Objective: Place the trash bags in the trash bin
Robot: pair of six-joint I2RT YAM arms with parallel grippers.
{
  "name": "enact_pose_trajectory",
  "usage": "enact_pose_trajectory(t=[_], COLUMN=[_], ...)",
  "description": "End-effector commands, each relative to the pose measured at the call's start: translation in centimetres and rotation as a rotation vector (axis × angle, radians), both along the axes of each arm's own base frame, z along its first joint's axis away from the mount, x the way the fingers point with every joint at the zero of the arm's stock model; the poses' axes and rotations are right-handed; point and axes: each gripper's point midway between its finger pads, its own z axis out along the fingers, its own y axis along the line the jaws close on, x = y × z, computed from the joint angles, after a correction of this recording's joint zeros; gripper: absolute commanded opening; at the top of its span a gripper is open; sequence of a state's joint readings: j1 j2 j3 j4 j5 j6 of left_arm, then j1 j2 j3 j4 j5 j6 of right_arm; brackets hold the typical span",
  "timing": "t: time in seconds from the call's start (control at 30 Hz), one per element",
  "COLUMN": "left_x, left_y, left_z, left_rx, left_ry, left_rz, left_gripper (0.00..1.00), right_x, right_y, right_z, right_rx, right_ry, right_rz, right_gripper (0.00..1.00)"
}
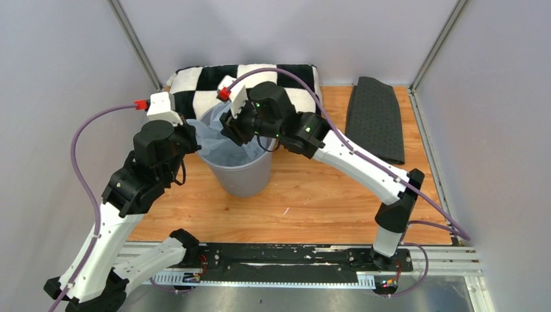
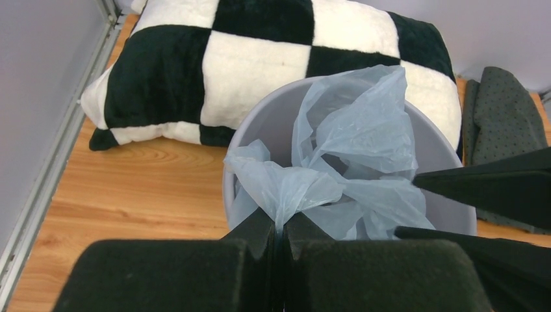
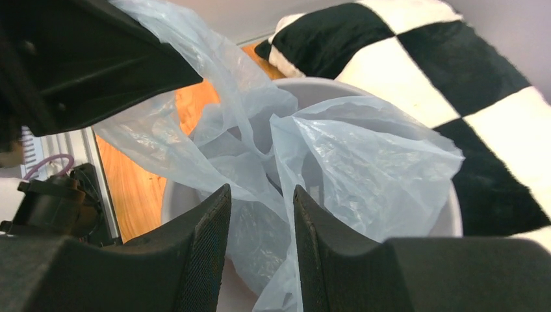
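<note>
The pale blue-grey trash bag (image 1: 217, 142) sits crumpled in the mouth of the grey trash bin (image 1: 242, 174), part of it standing above the rim. My left gripper (image 1: 192, 139) is at the bin's left rim. In the left wrist view it (image 2: 281, 224) is shut on a gathered fold of the bag (image 2: 354, 146) over the bin (image 2: 256, 127). My right gripper (image 1: 232, 132) hangs over the bin's opening. In the right wrist view it (image 3: 262, 195) is open, with loose bag film (image 3: 364, 162) lying in the gap, above the bin (image 3: 312, 84).
A black-and-white checkered pillow (image 1: 201, 81) lies right behind the bin, against the back wall. A dark grey textured mat (image 1: 375, 117) lies at the back right. The wooden tabletop (image 1: 312, 201) ends at a metal rail near the arm bases.
</note>
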State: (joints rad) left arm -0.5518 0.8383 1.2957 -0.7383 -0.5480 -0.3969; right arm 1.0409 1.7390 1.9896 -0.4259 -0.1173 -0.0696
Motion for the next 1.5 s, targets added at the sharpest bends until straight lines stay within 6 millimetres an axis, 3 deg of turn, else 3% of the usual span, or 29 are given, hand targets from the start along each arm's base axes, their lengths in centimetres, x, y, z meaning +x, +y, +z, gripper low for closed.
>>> enact_pose_trajectory(t=[0.0,0.5,0.73,0.83,0.93,1.07,1.27,1.47], left_x=[-0.3,-1.0,-1.2,-1.2,-1.3,-1.6,-2.4,-3.5], left_y=[0.0,0.0,0.0,0.0,0.2,0.7,1.9,3.2], left_z=[-0.1,-0.1,-0.1,-0.2,-0.2,-0.4,-1.0,-1.5], left_rx=[-0.006,-0.020,-0.032,-0.035,-0.034,-0.020,0.005,0.019], left_ry=[-0.002,-0.014,-0.017,-0.017,-0.018,-0.011,0.016,0.034], left_rz=[-0.015,-0.033,-0.037,-0.036,-0.031,-0.014,0.026,0.062], left_gripper=[0.00,0.00,0.00,0.00,0.00,0.00,0.00,0.00], right_x=[-0.6,2.2,3.0,3.2,3.5,4.1,3.6,2.9], right_y=[0.9,2.5,2.5,2.7,2.5,1.2,-2.1,-5.0], right_z=[-1.0,-5.5,-6.3,-6.6,-6.7,-5.3,-0.7,0.5], right_rx=[-0.031,-0.132,-0.167,-0.190,-0.210,-0.211,-0.146,-0.126], right_ry=[0.032,0.046,0.015,-0.017,-0.041,-0.073,-0.121,-0.122], right_rz=[0.034,-0.052,-0.106,-0.128,-0.154,-0.212,-0.281,-0.334], right_gripper=[0.43,0.45,0.43,0.40,0.26,0.01,0.00,0.00])
